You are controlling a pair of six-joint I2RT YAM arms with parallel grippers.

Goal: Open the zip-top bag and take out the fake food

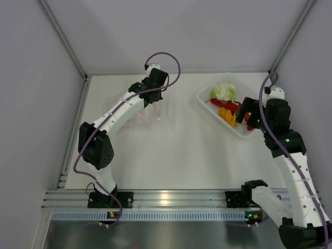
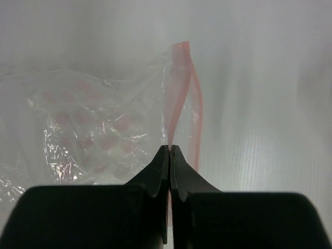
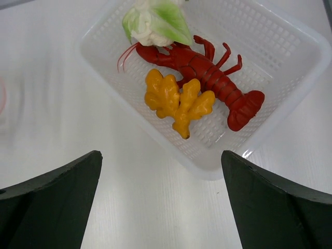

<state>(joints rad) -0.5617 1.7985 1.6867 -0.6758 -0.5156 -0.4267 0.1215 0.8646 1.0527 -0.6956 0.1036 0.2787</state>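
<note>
The zip-top bag lies crumpled and clear on the white table, with its pink zip strip standing up. My left gripper is shut on that strip; in the top view it is over the bag at the back middle. The red lobster, the orange ridged piece and the white-and-green leafy piece lie in a clear tray. My right gripper is open and empty, raised at the tray's right end. Only faint pink blotches show through the bag.
The tray sits at the back right, beside my right gripper. Grey walls enclose the table on the left, back and right. An aluminium rail runs along the near edge by the arm bases.
</note>
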